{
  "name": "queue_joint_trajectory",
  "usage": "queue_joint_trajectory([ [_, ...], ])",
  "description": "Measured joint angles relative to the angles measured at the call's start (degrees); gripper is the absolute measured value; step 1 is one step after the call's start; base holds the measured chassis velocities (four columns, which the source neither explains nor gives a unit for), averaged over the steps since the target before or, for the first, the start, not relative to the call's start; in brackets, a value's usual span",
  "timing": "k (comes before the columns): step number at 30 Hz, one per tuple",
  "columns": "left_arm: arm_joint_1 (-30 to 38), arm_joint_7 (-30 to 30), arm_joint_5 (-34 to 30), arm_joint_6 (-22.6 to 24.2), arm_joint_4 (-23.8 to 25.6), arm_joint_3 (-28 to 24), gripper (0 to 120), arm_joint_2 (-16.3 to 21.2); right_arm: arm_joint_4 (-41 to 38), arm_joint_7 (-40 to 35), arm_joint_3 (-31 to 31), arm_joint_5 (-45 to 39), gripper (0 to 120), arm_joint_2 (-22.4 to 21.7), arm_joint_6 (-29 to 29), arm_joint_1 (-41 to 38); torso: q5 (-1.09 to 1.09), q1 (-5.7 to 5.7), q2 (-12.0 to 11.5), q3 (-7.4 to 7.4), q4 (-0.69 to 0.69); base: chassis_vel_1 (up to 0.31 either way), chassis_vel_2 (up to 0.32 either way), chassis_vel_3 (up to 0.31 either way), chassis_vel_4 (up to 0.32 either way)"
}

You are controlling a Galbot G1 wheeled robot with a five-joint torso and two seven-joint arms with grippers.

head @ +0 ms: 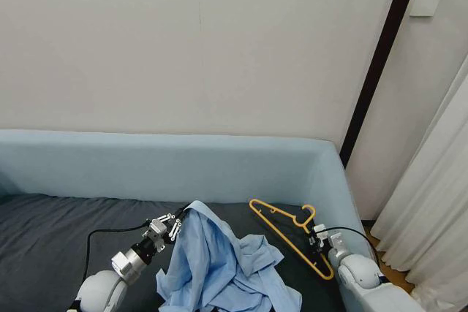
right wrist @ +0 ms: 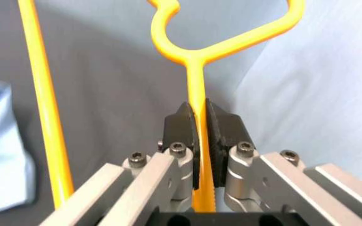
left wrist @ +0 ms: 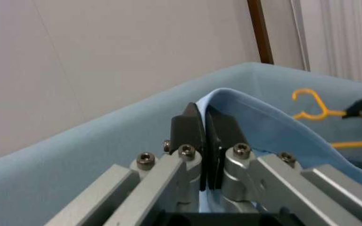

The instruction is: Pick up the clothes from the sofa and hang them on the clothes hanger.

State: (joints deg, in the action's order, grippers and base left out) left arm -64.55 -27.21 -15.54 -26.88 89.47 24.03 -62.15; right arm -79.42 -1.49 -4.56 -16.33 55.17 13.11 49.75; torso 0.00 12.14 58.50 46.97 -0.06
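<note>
L gripper (head: 178, 218): fingers clamped on the edge of the light-blue shirt (head: 219, 264), which is lifted above the sofa (head: 73, 173) seat; remainder heaped on seat. R gripper (head: 316, 237): clamped on the orange hanger (head: 281, 226) bar below hook, just beside shirt.

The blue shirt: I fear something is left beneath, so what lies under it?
Grey sofa cushion shows around the blue shirt, one edge pinched up by the left gripper; the right gripper holds the orange hanger. Anything beneath the folds is covered.
</note>
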Motion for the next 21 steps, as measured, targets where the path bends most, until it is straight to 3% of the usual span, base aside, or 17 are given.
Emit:
queue_joint_trajectory([
  [2,-0.21,0.01,-0.09,0.00,0.28,0.05,0,-0.02,-2.78,-0.71,-0.19,1.88,4,-1.29,-1.50,1.14,-0.01,0.00,0.00,-0.01,-0.04,0.000,0.000,0.000,0.000],
  [4,-2.63,0.31,-0.29,-0.01,1.69,1.47,0,-0.07,-10.55,-2.38,0.09,8.85,4,-5.26,-6.29,3.45,-0.03,-0.01,0.01,-0.01,-0.06,0.000,0.000,0.000,0.000],
  [6,-4.28,0.79,-0.31,-0.01,2.59,2.60,0,-0.28,-15.79,-3.91,0.43,14.43,4,-7.68,-9.85,4.88,-0.01,-0.02,0.00,-0.01,0.04,0.000,0.000,0.000,0.000],
  [8,-5.07,1.02,-0.31,-0.01,3.11,3.17,0,-0.47,-18.76,-5.69,0.42,19.38,4,-9.16,-12.23,6.10,-0.03,-0.02,0.01,-0.01,0.05,0.000,0.000,0.000,0.000],
  [12,-6.73,1.63,-0.28,0.12,4.47,4.25,0,-0.81,-24.86,-12.66,-1.12,37.60,4,-11.68,-19.20,10.84,-0.01,-0.02,0.01,-0.01,-0.02,0.000,0.000,0.000,0.000],
  [21,-6.22,2.43,-0.98,1.22,4.84,4.48,0,-0.16,-30.52,-20.32,-0.80,44.91,4,-12.99,-21.61,19.27,-0.01,-0.02,0.01,-0.01,0.00,0.000,0.000,0.000,0.000],
])
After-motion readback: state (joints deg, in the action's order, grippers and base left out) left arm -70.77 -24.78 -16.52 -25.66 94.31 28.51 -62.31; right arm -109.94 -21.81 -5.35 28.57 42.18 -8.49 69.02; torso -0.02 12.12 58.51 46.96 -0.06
